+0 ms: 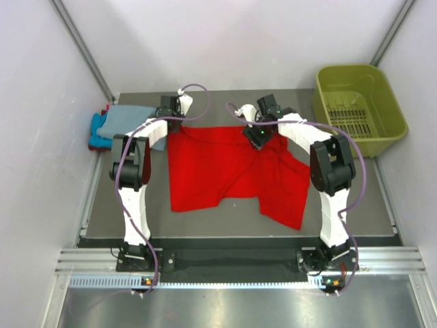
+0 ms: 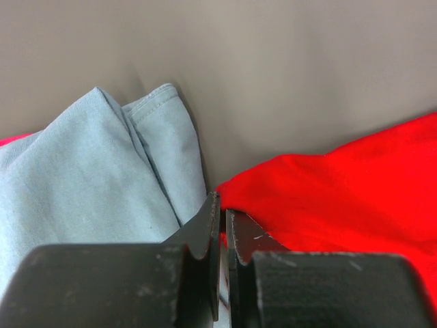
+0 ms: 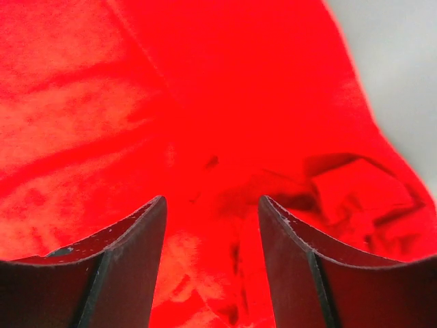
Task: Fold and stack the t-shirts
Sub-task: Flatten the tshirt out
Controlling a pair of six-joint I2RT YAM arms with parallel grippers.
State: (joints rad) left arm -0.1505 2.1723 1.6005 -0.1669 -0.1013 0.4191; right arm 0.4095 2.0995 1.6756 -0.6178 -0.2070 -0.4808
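Presently I list: red shirt (image 1: 212,171), spread mid-table (image 1: 225,222), rumpled on its right side. Left gripper (image 2: 221,205), fingers together at its far left corner, beside grey-blue shirt (image 2: 82,178); pinch unclear. Right gripper (image 3: 212,205), fingers apart over red cloth.

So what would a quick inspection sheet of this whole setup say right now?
Surface: dark grey table, partly covered by cloth.
Job's things: red t-shirt spread out, rumpled on its right side; grey-blue t-shirt folded at the far left, on top of a turquoise t-shirt.
Clutter: olive-green basket at the far right, looks empty.
Grippers: left gripper shut, seemingly pinching the red t-shirt's far left corner; right gripper open over the red cloth.
Cables: purple cables along both arms, no snag seen.
Surroundings: white walls; metal rail at the near edge.
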